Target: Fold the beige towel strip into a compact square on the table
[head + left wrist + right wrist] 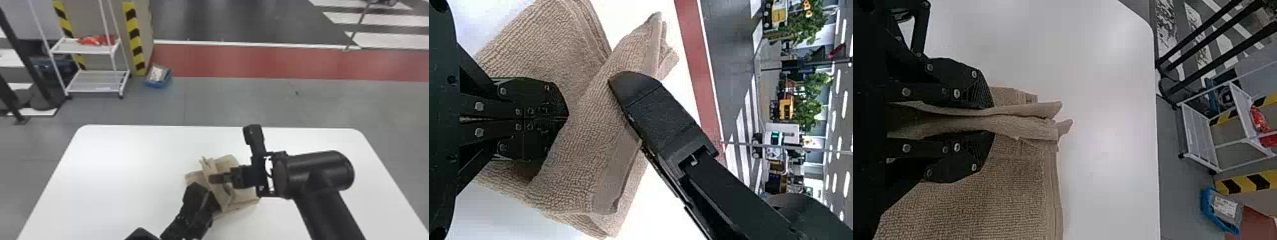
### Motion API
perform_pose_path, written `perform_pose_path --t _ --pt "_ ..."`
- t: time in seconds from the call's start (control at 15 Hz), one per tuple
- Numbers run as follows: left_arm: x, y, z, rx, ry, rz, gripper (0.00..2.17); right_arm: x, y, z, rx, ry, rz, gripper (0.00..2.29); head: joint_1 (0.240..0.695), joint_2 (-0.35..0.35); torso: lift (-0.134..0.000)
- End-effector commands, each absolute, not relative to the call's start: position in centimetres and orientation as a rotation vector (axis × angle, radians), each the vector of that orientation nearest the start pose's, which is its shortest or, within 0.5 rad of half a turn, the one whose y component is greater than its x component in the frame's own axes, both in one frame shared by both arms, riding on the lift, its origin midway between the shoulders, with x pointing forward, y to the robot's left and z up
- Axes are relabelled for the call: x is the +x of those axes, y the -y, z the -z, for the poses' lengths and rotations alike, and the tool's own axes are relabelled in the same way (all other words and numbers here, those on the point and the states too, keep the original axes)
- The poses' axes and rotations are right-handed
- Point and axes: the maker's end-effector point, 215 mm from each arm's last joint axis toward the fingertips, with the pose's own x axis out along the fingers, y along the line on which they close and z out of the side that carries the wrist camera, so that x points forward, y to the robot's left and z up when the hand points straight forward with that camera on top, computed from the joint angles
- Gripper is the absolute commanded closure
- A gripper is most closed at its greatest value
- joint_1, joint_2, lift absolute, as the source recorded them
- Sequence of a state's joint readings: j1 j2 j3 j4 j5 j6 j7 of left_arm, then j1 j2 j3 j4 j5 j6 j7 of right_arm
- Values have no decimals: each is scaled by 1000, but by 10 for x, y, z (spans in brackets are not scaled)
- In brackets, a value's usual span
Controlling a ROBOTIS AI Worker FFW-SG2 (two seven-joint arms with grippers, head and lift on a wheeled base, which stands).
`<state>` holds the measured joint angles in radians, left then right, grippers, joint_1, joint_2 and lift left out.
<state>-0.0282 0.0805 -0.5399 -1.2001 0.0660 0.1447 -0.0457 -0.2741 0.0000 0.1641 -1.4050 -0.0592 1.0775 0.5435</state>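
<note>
The beige towel strip (237,199) lies folded in uneven layers near the middle of the white table, with a raised flap across it. My left gripper (199,201) is low at the towel's near left side; in the left wrist view the left gripper (567,119) is shut, its tips against the towel (584,145) beside the raised flap. From the right, my right gripper (213,178) reaches over the towel. In the right wrist view, a doubled ridge of towel (1023,195) is pinched between the fingers of the right gripper (990,120).
The white table (111,178) extends around the towel on all sides. Both grippers are close together over the towel, the right one crossing above it. On the floor beyond the table are a white shelf cart (95,81) and a blue bin (158,83).
</note>
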Motion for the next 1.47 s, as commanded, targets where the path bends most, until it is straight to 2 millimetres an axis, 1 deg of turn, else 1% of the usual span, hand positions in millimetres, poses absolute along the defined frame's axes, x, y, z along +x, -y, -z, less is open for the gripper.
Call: perform_pose_path --t 0.0,0.07,0.13,0.27,0.4,0.47,0.53,0.6,0.67,0.73,0.8,0.87,0.93,1.0,1.07,1.13,1.2,1.27,1.33,1.4 --pt "460 5 587 148 -517 540 1774 501 40 520 210 -980 -663 616 695 -58 0" --pt "460 5 587 147 -517 539 1774 497 36 520 228 -980 -677 144 695 -57 0" --pt "459 4 587 147 -518 538 1774 495 28 517 264 -970 -702 -2 695 -55 0" --pt "458 3 584 141 -512 537 1774 487 15 507 347 -953 -759 16 695 -43 0" --pt "452 0 576 127 -503 535 1774 477 9 497 401 -926 -791 46 695 -29 0" --pt "450 -14 567 127 -495 522 1774 471 9 494 409 -917 -791 46 695 -18 0" --pt "444 -22 561 129 -492 519 1771 464 13 492 420 -914 -785 49 695 -12 0" --pt "440 -37 550 135 -487 505 1771 458 17 489 433 -918 -777 49 695 -5 0" --pt "435 -54 540 144 -478 488 1771 454 27 486 452 -915 -760 49 695 5 0" --pt "430 -70 534 149 -484 467 1771 443 27 483 462 -913 -764 49 695 13 0" --pt "429 -85 524 154 -470 447 1774 434 33 481 474 -915 -755 49 695 22 0" --pt "429 -106 513 159 -453 423 1771 423 37 479 481 -918 -747 53 695 43 0" --pt "430 -123 506 154 -444 402 1771 416 46 478 485 -906 -729 103 695 58 0" --pt "434 -137 501 146 -437 388 1771 410 55 481 495 -905 -710 184 695 70 0" --pt "439 -148 498 138 -429 378 1774 407 62 478 493 -887 -697 394 695 81 0" --pt "441 -154 497 121 -430 377 1771 404 73 483 475 -883 -669 670 695 100 0" --pt "443 -155 495 103 -424 382 1774 404 86 491 445 -882 -635 1028 695 105 0" --pt "444 -154 492 96 -409 388 1774 402 101 504 389 -895 -593 1595 695 104 0" --pt "445 -154 489 84 -395 400 1774 400 113 516 339 -893 -560 1882 695 98 0" --pt "446 -152 486 66 -385 417 1774 398 124 527 303 -892 -529 1973 695 88 0"
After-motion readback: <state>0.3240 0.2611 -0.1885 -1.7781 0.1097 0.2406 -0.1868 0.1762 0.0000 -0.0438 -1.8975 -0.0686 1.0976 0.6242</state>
